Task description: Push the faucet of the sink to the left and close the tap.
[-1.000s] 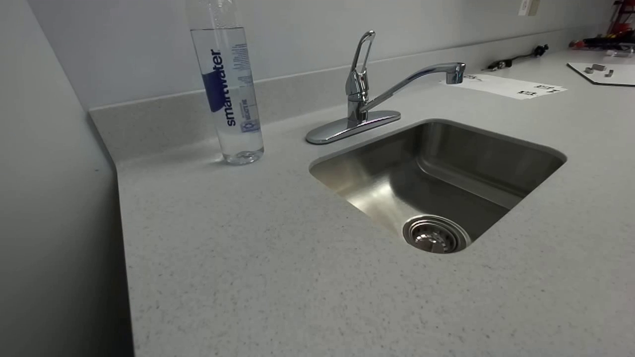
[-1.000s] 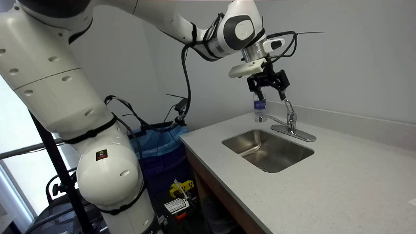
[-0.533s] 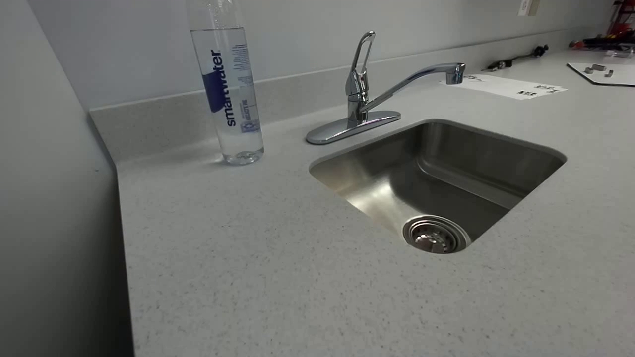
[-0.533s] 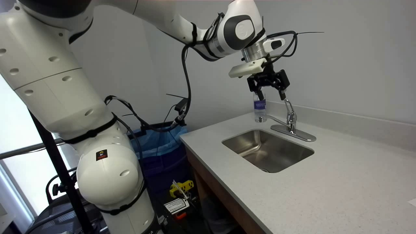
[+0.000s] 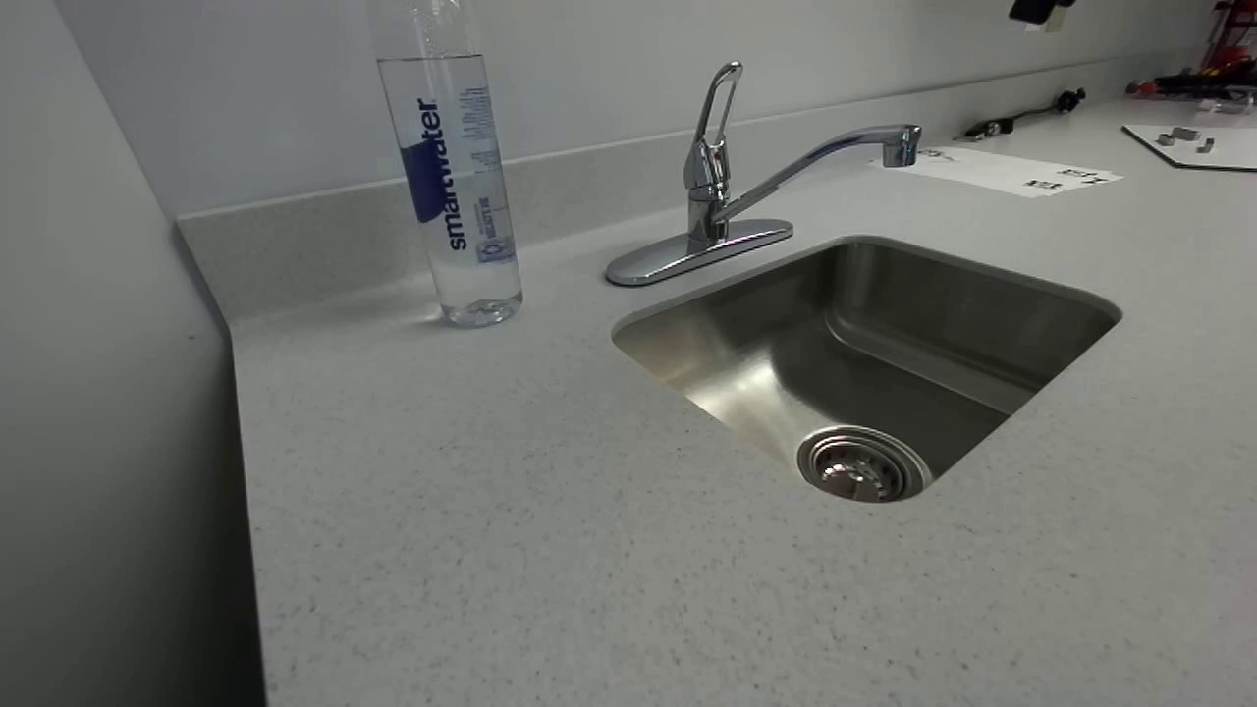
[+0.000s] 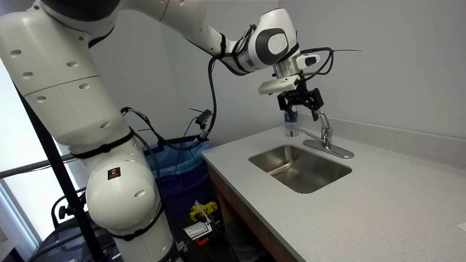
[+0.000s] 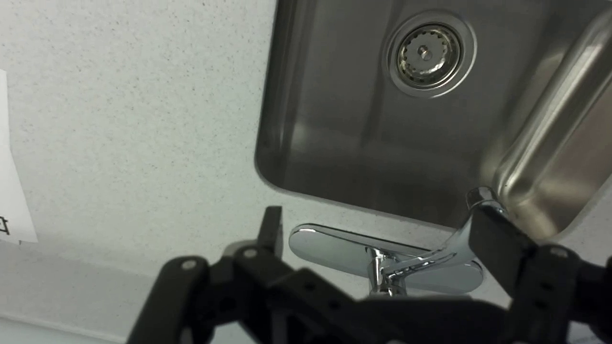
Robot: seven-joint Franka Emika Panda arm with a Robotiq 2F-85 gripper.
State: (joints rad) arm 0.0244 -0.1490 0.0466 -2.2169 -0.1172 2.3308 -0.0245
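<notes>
Likely rigid, slick and firmly mounted, the faucet, upper centre in an exterior view, should swing most readily if pushed near the tip of its spout; the tap probably wants its looped top pressed. Both are slim, bright chrome. Fingers spread, the gripper pinches nothing.

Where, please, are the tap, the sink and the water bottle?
Tap (image 5: 704, 167), in an exterior view: lower part of the lever.
Sink (image 7: 416, 124), in the wrist view: bare basin steel.
Water bottle (image 5: 454, 172), in an exterior view: its printed side.
</notes>
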